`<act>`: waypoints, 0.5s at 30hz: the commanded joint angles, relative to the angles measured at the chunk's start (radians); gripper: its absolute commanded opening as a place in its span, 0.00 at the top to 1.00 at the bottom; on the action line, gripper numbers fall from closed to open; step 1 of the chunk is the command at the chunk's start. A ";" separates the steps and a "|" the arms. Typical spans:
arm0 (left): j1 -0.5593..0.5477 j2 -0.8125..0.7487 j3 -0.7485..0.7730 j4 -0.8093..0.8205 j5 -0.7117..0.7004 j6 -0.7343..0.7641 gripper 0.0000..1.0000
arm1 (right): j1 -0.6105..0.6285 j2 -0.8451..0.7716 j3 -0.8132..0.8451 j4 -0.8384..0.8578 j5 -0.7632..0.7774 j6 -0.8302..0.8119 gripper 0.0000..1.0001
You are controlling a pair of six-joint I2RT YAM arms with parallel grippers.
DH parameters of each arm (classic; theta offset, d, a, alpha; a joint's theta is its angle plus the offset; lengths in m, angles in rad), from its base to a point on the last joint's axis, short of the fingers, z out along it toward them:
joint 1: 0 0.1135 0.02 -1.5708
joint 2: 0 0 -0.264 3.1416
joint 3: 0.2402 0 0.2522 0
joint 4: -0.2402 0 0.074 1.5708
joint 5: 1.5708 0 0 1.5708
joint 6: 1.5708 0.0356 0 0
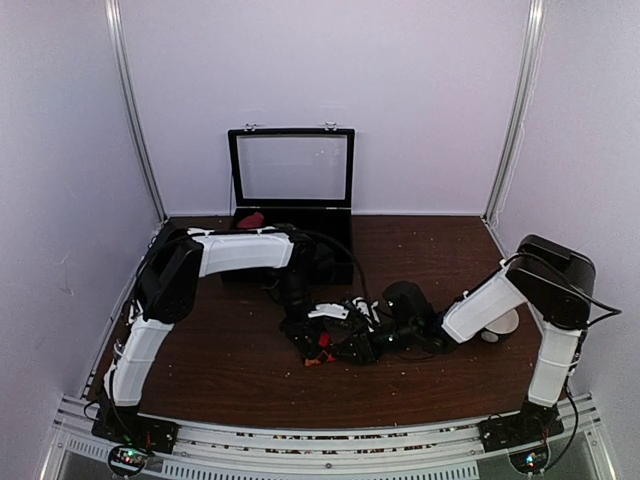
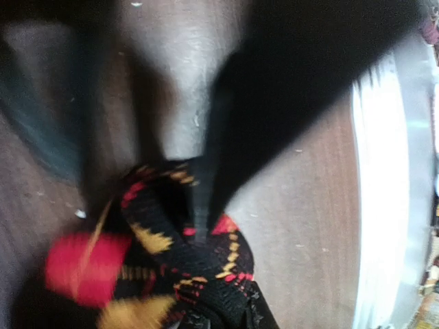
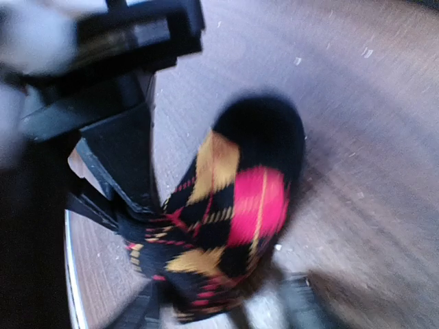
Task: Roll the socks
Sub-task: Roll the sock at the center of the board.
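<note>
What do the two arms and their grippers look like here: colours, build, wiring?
The left arm and right arm both have white shell links joined by bulky black joint housings, on black bases at a metal rail. Thin black cables run loose beside them. Small coloured lights glow at the bases. The left gripper and right gripper are black and angular; no markings are readable.
</note>
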 commanded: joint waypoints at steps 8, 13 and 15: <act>0.077 0.071 -0.009 -0.033 -0.091 -0.147 0.87 | 0.071 -0.154 -0.195 -0.154 0.178 -0.151 0.00; 0.077 0.104 0.044 -0.051 -0.095 -0.156 0.85 | 0.130 -0.232 -0.242 -0.193 0.273 -0.159 0.00; 0.077 0.119 0.066 -0.066 -0.092 -0.154 0.84 | 0.178 -0.289 -0.258 -0.238 0.400 -0.169 0.00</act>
